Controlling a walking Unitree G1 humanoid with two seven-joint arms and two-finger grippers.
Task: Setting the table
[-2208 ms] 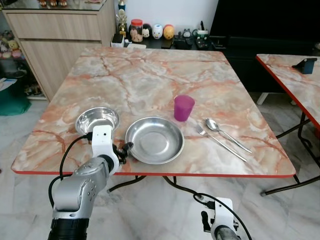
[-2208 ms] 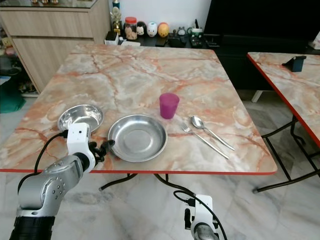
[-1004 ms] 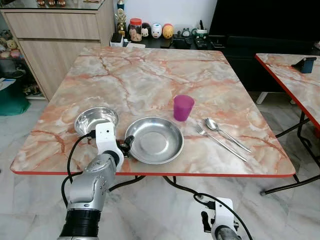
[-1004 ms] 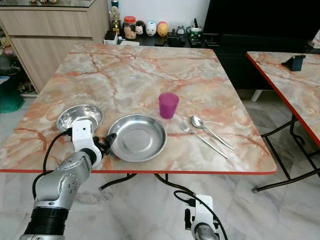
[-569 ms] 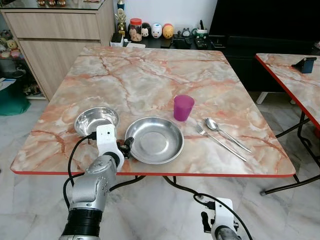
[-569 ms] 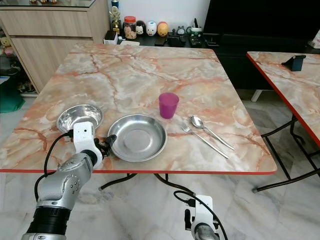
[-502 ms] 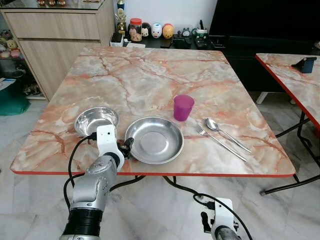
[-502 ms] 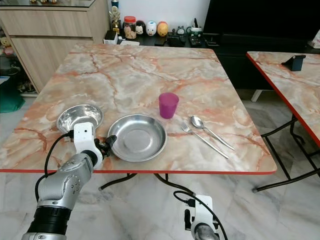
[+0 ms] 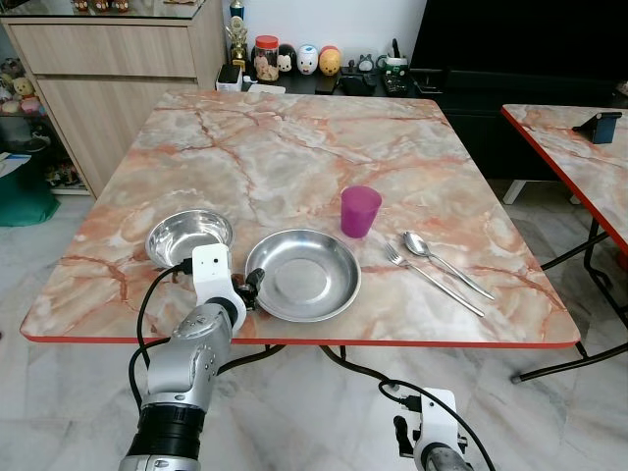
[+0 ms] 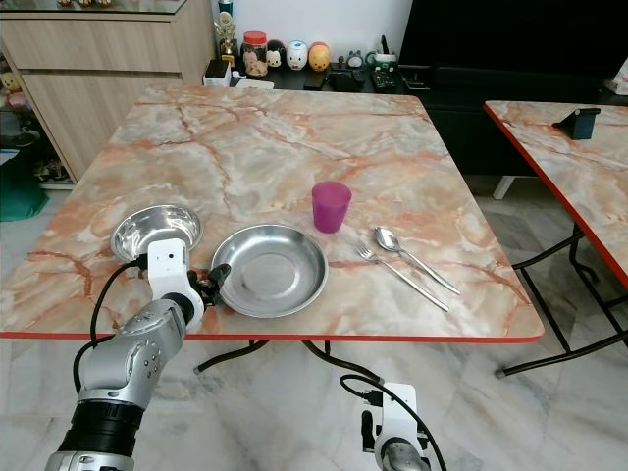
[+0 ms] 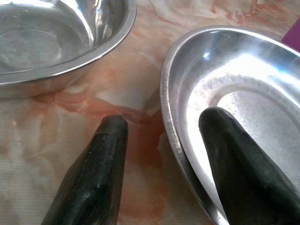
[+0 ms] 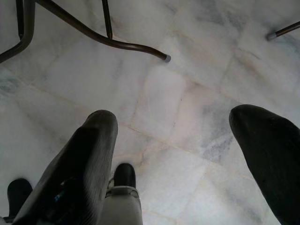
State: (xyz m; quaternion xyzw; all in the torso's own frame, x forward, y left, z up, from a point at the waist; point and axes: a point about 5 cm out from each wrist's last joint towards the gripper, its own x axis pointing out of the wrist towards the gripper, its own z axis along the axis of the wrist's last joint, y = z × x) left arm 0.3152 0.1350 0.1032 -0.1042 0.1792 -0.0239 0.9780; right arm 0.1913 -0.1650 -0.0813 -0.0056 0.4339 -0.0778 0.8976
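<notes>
Plate (image 9: 303, 274) sits near the table's (image 9: 294, 157) near edge, right of the bowl (image 9: 189, 235); left gripper (image 11: 161, 140) jaws parted astride its left rim, likely to grip and reposition it; right gripper (image 12: 178, 154) hangs wide open over floor.

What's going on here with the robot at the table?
The robot is setting the marble table. Its left gripper is at the near-left rim of the steel plate, open, one of its fingers over the inside of the plate and the other outside on the tabletop. A steel bowl sits left of the plate, a purple cup behind it, and a fork and spoon to its right. The right gripper hangs open over the floor.
</notes>
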